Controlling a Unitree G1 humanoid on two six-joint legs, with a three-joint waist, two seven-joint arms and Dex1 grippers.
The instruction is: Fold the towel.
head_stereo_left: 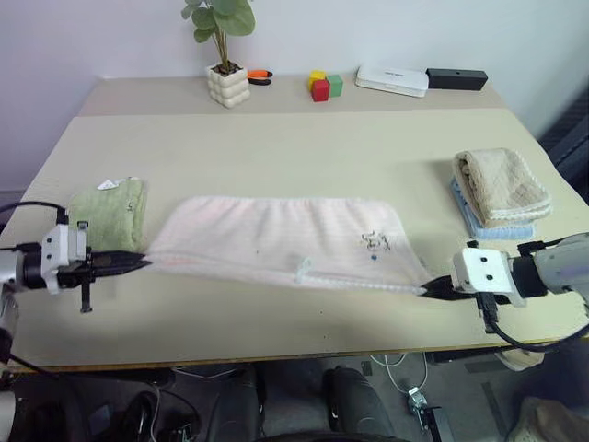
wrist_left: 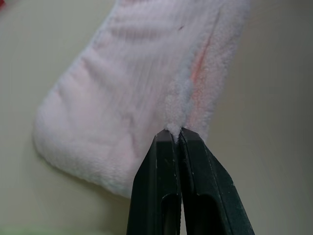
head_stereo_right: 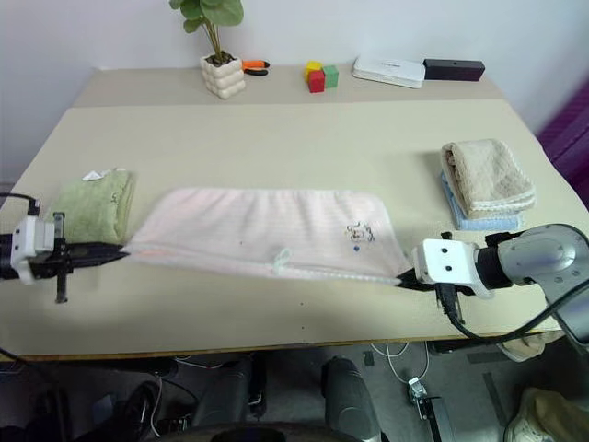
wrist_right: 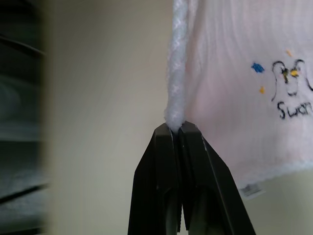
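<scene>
lengthwise, the fluffy pink towel stretches between left gripper and right gripper, both clamped on corners.

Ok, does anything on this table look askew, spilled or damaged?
Nothing spilled or damaged. The towel lies spread out lengthwise, pinched at each end by the left gripper and right gripper; its near edge sags unevenly and a small tag sticks out.
</scene>
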